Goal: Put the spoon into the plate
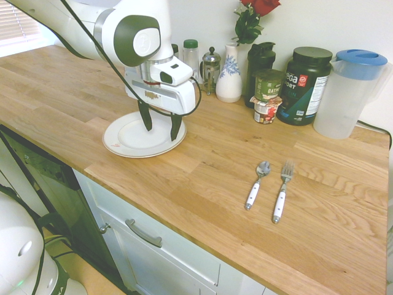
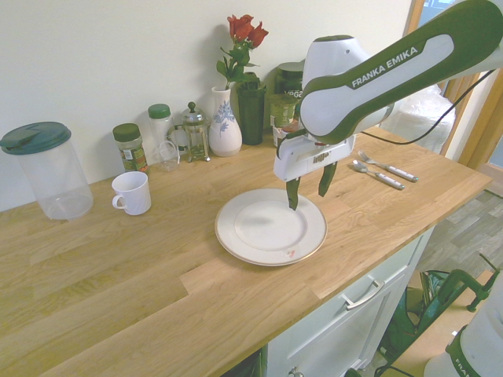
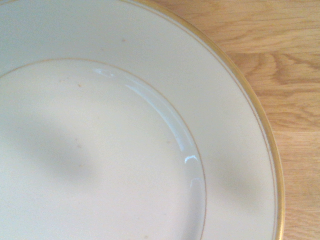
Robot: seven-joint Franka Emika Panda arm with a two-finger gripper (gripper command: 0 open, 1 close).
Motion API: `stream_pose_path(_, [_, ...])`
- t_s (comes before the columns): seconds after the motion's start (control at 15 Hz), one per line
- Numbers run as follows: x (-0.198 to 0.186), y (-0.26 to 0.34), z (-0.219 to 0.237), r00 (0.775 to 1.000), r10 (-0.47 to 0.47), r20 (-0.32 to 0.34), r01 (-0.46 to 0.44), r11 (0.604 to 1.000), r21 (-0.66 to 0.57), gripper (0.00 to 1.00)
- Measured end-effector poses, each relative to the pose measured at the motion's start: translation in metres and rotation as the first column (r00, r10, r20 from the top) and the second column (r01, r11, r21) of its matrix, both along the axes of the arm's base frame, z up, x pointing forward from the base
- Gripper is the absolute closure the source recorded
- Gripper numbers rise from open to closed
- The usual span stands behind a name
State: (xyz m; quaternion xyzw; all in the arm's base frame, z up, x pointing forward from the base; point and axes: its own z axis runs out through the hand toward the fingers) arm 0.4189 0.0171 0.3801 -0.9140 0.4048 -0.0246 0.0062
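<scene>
— Hanging over the plate, my end effector has its fingers spread wide, holding nothing, tips above the plate's rim.

— Where's the spoon?

— Well apart from the end effector, flat on the table just beside the fork, well back from the front edge. I see bare wood between plate and spoon; jars and a vase line the wall.
</scene>
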Motion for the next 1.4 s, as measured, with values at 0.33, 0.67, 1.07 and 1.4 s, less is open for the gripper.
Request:
stream_pose_path(0.33, [0.003,-0.026,0.012,0.988,0.151,-0.007,-0.151,0.988,0.010,0.00])
stream_pose_path(0.67, [-0.017,-0.160,0.033,0.966,0.257,0.003,-0.257,0.966,-0.004,0.00])
stream_pose_path(1.07, [-0.027,-0.248,0.009,0.984,0.175,-0.043,-0.176,0.984,-0.014,0.00])
stream_pose_path(1.4, [-0.018,-0.267,-0.028,0.987,0.139,-0.076,-0.140,0.990,-0.013,1.00])
